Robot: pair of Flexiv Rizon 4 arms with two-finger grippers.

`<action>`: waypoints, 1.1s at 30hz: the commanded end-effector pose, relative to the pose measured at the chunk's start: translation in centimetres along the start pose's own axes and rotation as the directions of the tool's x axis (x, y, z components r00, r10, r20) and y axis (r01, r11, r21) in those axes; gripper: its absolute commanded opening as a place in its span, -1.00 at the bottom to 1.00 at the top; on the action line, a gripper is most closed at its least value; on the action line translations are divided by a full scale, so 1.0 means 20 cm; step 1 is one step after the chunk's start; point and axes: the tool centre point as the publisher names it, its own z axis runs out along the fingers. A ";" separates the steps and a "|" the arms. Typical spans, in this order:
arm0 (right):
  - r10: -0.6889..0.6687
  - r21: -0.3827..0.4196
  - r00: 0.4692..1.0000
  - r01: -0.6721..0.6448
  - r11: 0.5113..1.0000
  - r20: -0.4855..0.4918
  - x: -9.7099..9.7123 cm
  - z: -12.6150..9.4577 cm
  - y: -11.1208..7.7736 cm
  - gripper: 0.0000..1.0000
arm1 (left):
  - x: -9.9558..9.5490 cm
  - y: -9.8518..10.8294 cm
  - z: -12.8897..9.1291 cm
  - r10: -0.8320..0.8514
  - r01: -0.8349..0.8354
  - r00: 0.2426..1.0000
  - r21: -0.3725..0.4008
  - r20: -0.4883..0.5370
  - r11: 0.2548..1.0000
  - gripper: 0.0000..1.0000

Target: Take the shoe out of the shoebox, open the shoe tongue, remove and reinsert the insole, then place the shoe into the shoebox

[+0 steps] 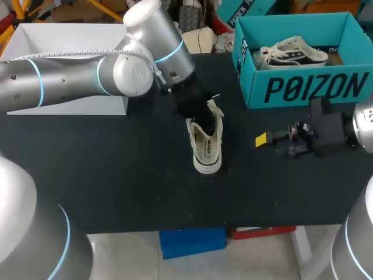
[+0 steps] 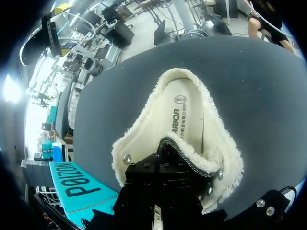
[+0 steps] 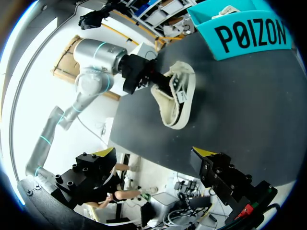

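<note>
Hiding whether left fingers (image 1: 201, 118) grip, the shoe (image 1: 207, 149) lies near the shoebox (image 1: 303, 88); right fingers (image 3: 202, 152) gape wide.

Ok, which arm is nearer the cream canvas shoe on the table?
Left. The left arm ends at the opening of the cream canvas shoe; the right arm sits apart beside it, jaws open.
</note>
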 end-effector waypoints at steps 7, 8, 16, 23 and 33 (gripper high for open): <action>0.001 0.002 1.000 -0.001 1.000 0.002 0.00 0.00 0.00 1.00 | -0.07 0.00 0.02 -0.032 0.027 0.996 0.063 0.083 0.998 -1.00; 0.001 0.002 1.000 -0.001 1.000 0.002 0.00 0.00 0.00 1.00 | -0.08 0.00 0.01 -0.034 0.028 0.995 0.066 0.098 0.997 -1.00; 0.001 0.002 1.000 -0.001 1.000 0.002 0.00 0.00 0.00 1.00 | -0.13 0.04 -0.19 -0.003 0.006 0.989 -0.019 0.148 1.000 -1.00; 0.001 0.002 1.000 -0.001 1.000 0.002 0.00 0.00 0.00 1.00 | -0.05 0.06 -0.29 0.008 0.002 0.994 -0.098 0.106 0.995 -1.00; 0.001 0.002 1.000 -0.001 1.000 0.002 0.00 0.00 0.00 1.00 | 0.05 -0.02 -0.41 -0.015 0.019 0.997 -0.046 0.071 0.999 -0.58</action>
